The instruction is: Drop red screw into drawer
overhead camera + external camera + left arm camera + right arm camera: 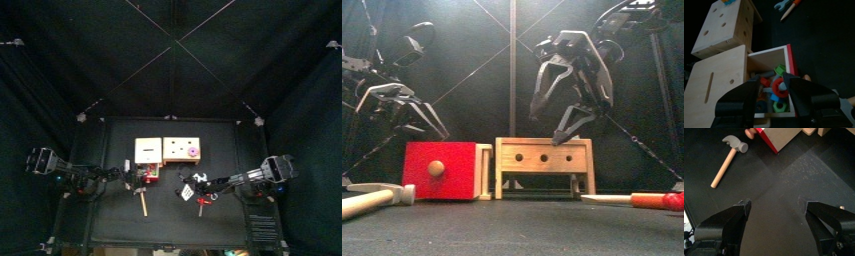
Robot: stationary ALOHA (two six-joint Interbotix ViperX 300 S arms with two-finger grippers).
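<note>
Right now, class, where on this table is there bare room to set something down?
The table's front strip, ahead of the hammer and screwdriver, is bare; so is the back strip behind both boxes. Crowded: the open red-fronted drawer, full of parts, under the left gripper.

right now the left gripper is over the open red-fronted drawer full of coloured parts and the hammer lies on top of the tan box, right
Not quite. The left gripper is indeed over the open drawer with its coloured parts, but the hammer lies on the black table, not on the tan box. The right wrist view shows it flat on the tabletop, and the top view agrees.
</note>
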